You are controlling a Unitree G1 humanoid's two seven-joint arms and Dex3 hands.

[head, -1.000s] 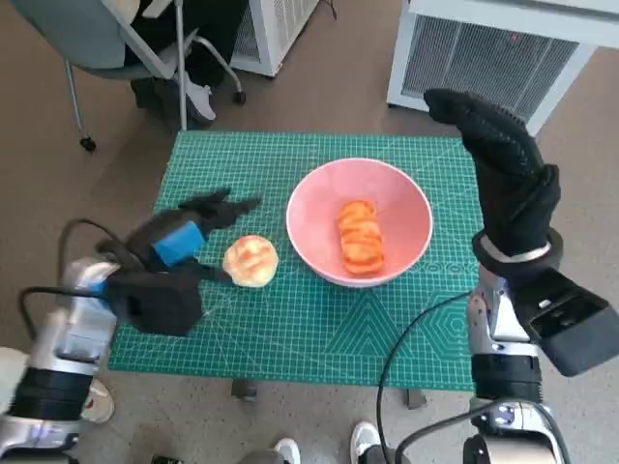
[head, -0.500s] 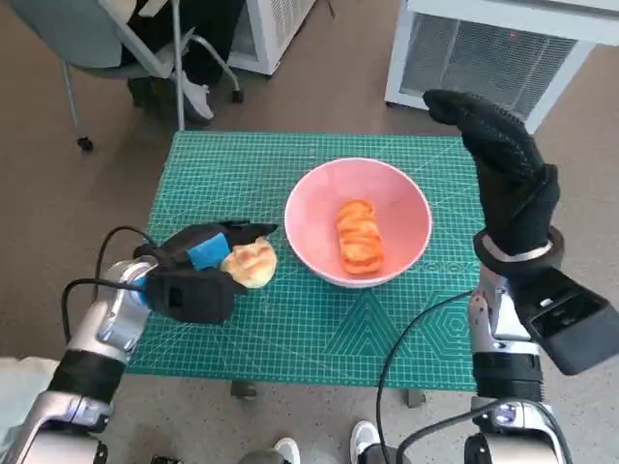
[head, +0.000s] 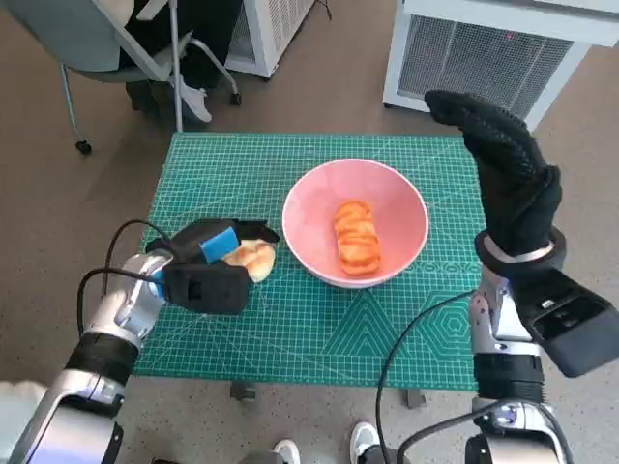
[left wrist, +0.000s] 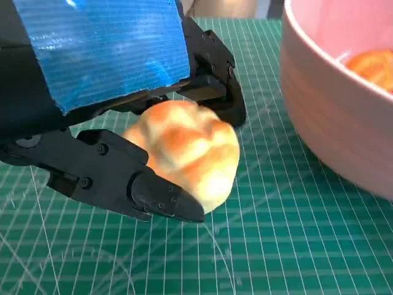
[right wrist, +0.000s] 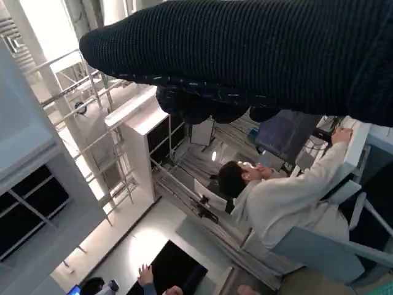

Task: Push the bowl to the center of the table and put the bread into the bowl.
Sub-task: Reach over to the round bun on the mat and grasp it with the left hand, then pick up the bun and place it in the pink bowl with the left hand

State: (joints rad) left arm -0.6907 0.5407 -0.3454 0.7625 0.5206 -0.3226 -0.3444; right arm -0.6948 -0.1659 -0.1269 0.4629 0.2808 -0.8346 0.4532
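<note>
Left robot hand (head: 208, 268) pinches the round bread roll (left wrist: 187, 150) w/ fingers either side, on the green cutting mat (head: 319, 319) of the desk just beside the pink bowl (head: 355, 223), which holds an orange pastry (head: 355, 237) approx. mid-desk; right robot hand (head: 503, 164) is raised, fingers spread, holding nothing.

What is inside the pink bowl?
One orange, ridged bread lies inside the bowl, near its middle. The bowl's bottom under that bread is covered. The other bread, the round one, is outside the bowl, between the left hand's fingers.
</note>
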